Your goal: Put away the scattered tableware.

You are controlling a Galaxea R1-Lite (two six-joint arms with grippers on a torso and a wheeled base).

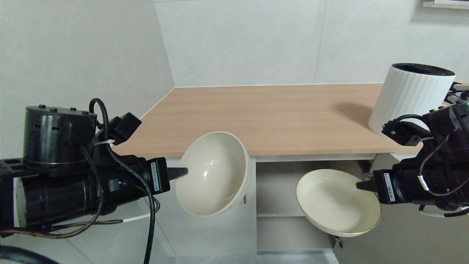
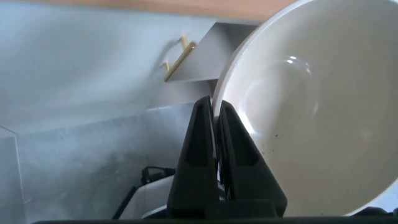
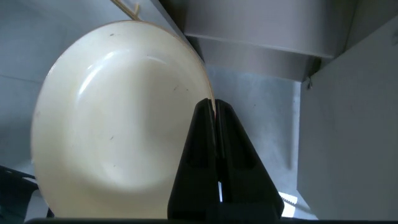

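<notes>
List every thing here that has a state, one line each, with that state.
left end effector: shut on the deep bowl's rim
deep bowl: held in the air, tipped on its side, empty
right end effector: shut on the shallow bowl's rim
shallow bowl: held in the air, tilted, empty
cabinet: open
white ribbed container: upright on the countertop

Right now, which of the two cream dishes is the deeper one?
The bowl pinched by the left end effector; the gold-rimmed plate in the right end effector is far shallower.
</notes>
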